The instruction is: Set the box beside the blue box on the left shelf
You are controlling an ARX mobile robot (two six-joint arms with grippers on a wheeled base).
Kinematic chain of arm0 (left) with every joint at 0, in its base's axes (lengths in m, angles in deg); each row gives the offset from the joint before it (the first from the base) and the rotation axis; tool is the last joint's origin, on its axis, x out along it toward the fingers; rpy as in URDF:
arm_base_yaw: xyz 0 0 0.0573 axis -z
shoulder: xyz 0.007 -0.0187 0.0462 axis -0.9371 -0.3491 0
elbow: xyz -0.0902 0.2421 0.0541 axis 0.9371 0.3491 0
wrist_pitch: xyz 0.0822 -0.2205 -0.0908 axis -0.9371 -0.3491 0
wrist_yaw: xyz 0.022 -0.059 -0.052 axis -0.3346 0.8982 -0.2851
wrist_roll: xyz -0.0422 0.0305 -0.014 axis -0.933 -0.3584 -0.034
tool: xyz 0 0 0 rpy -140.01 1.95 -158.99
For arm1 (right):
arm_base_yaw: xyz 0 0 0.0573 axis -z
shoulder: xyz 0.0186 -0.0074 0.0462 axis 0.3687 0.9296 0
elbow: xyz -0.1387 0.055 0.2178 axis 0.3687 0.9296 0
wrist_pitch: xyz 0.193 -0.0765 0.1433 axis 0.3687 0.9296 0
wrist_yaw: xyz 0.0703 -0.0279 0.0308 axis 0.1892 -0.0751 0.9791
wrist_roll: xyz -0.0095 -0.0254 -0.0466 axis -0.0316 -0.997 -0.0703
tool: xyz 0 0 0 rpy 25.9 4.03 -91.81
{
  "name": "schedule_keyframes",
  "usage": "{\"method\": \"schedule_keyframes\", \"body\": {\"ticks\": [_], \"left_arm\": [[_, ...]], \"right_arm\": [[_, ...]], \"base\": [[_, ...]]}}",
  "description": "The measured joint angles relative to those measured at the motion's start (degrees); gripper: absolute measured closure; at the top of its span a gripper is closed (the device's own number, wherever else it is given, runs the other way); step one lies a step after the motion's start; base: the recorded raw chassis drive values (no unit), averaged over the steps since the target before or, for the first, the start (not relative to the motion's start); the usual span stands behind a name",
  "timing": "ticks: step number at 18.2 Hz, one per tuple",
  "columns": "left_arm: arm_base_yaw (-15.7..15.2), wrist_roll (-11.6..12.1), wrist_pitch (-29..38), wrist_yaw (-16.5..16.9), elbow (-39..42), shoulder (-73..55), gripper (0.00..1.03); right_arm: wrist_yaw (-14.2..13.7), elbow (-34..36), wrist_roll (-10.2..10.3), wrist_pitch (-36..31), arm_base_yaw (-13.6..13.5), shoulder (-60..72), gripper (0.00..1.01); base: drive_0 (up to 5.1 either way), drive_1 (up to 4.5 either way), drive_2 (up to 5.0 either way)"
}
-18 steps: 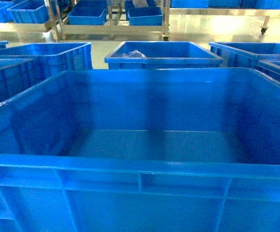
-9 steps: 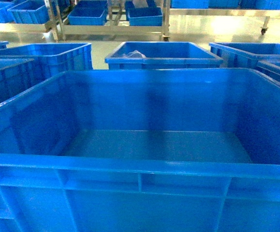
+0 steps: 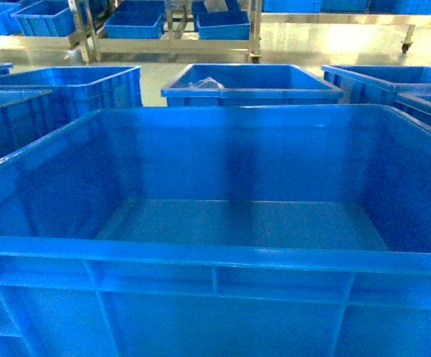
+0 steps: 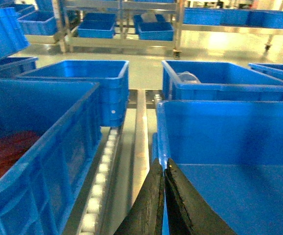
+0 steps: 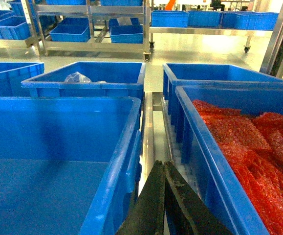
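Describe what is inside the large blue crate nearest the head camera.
The large blue crate shows only bare inner walls and a bare floor; nothing lies on the visible part. The near rim hides the floor strip closest to the camera, so that part cannot be checked.

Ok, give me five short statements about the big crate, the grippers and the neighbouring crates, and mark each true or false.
1. The box is empty inside. True.
2. The left gripper is clamped on the box's left wall. True.
3. The crate directly behind the box is completely empty. False: something pale and crumpled lies in it.
4. The crate right of the box holds red mesh-like material. True.
5. The right gripper hangs wide open. False: its fingers are closed together beside the box's right wall.
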State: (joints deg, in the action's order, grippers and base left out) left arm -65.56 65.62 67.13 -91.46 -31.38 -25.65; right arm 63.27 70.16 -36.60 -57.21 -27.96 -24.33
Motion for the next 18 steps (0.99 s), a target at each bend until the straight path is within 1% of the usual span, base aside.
{"method": "schedule_keyframes", "body": {"ticks": [1,2,4,9,12,13,14,15,18], "left_arm": [[-3.69,0.04,-0.72,3.04,1.31,2.01,1.01],[-4.44,-0.02,-1.31,2.58,2.01,3.56,1.01],[-4.13,0.02,-1.97,3.17,2.67,5.03,1.01],[-3.89,0.04,-3.37,3.56,3.78,7.39,1.01],[-3.98,0.02,-6.71,3.45,5.49,12.52,1.01],[-3.98,0.02,-7.74,3.45,5.60,13.94,1.01],[-3.98,0.02,-9.16,3.45,6.05,15.63,1.01],[-3.98,0.04,-7.19,3.45,7.50,16.31,1.01],[-3.98,0.04,-11.96,3.48,7.48,21.18,1.01]], "right_arm": [[1.20,0.70,0.00,0.92,0.98,-1.60,0.99],[5.79,1.66,-0.04,2.08,5.27,-3.63,0.99],[5.73,2.16,0.00,2.67,6.84,-4.85,0.99],[6.58,2.97,-0.02,4.13,6.51,-7.15,0.99],[6.54,4.15,-0.02,7.10,6.34,-11.61,0.99],[6.54,5.01,-0.02,5.68,6.34,-12.20,0.99],[6.56,5.55,-0.02,7.48,6.34,-13.46,0.99],[6.54,5.55,-0.02,8.33,6.34,-14.82,0.99],[6.54,5.55,-0.02,12.11,6.34,-18.82,0.99]], "base": [[0.0,0.00,0.0],[0.0,0.00,0.0],[0.0,0.00,0.0],[0.0,0.00,0.0],[0.0,0.00,0.0],[0.0,0.00,0.0],[0.0,0.00,0.0],[0.0,0.00,0.0],[0.0,0.00,0.0]]}}
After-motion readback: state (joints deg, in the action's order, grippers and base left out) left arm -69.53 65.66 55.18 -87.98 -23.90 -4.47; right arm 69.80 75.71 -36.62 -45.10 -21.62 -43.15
